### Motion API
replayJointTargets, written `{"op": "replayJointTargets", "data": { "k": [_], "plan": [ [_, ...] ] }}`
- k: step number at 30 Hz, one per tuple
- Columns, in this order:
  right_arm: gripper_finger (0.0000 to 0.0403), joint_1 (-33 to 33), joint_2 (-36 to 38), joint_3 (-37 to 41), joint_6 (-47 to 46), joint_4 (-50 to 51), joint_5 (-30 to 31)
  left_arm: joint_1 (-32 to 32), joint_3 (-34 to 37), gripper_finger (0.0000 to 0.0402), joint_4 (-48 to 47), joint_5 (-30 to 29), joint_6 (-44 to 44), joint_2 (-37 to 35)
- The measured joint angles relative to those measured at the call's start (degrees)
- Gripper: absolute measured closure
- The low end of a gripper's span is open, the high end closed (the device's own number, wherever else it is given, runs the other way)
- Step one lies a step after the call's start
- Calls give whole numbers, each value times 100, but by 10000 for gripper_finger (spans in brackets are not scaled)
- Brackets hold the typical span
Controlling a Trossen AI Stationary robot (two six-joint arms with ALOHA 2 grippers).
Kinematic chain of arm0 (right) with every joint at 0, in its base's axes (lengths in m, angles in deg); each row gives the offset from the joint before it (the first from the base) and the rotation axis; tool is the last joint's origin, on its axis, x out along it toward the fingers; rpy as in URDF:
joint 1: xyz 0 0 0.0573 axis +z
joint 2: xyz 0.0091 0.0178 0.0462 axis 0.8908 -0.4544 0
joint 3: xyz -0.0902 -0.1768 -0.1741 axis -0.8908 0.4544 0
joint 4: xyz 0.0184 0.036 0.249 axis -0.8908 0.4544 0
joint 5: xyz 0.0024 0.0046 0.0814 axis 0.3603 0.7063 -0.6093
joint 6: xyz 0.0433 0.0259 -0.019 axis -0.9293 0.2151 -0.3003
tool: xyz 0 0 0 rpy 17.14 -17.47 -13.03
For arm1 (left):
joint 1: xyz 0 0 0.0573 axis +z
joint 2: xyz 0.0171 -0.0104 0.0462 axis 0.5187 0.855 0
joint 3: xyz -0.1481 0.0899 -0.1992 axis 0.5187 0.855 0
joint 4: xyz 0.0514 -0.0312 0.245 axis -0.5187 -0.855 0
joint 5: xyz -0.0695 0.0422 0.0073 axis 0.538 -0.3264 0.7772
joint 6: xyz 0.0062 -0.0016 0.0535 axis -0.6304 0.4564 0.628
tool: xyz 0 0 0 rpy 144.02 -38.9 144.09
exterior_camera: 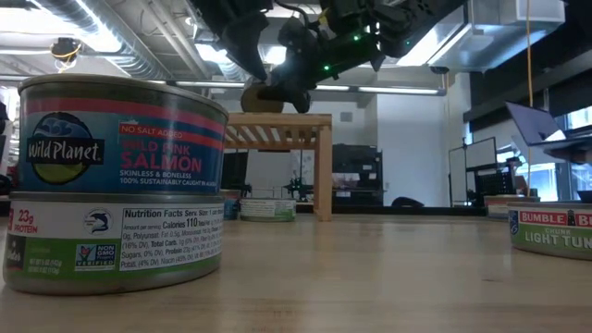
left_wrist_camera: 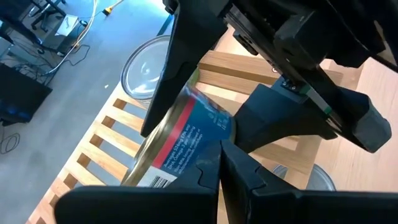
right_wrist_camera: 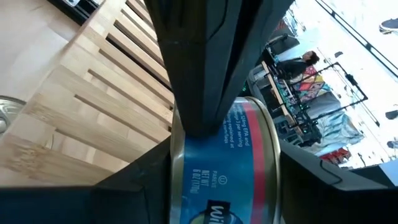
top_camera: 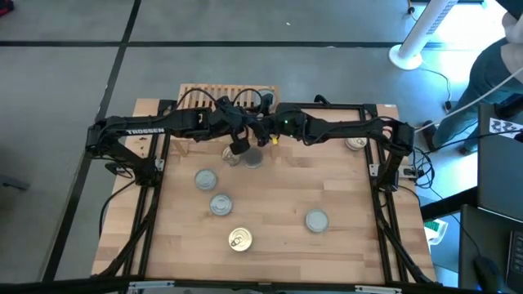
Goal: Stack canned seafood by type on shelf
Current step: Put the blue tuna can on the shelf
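A can of seafood (left_wrist_camera: pixel 193 134) with a blue label, a red stripe and a gold lid hangs on edge just above the slatted wooden shelf (top_camera: pixel 229 91), between the fingers of my right gripper (right_wrist_camera: pixel 227 158). My left gripper (left_wrist_camera: pixel 219 163) comes in from the table's left, shut, with its tips at the can's label wall. In the low view the can (exterior_camera: pixel 262 97) is clear of the shelf top (exterior_camera: pixel 277 118). A silver-lidded can (left_wrist_camera: pixel 146 65) lies flat on the slats. Several more cans (top_camera: pixel 221 204) stand on the table. My right gripper pinches the can across its two flat faces, one finger (left_wrist_camera: pixel 180 68) lying over the gold lid (left_wrist_camera: pixel 149 158) and the other on the opposite face. The fingers come nearly level from the table's right. The can is lifted clear, on edge, above the slats. My left gripper's shut fingertips (left_wrist_camera: pixel 214 155) stand at the can's label wall (right_wrist_camera: pixel 214 146), slanting down from the left; whether they touch it I cannot tell.
Loose cans lie on the table: silver-lidded cans (top_camera: pixel 206 179) (top_camera: pixel 317 220), a gold-lidded one (top_camera: pixel 239 238) near the front, one (top_camera: pixel 356 143) under the right arm. A can (exterior_camera: pixel 268 211) sits under the shelf. A stack of two cans (exterior_camera: pixel 120 185) stands close to the low camera.
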Motion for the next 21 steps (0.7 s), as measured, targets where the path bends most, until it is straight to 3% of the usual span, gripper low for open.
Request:
{"op": "replayJointTargets", "data": {
  "k": [6,14,21],
  "plan": [
    [168,3,0,0,-17,-9,357,0,0,396,6,0,37,0],
    [114,-1,0,0,-164,-28,336,24,0,396,535,4,297,0],
    [108,0,2,-2,-165,-31,303,152,0,396,258,33,104,0]
  ]
}}
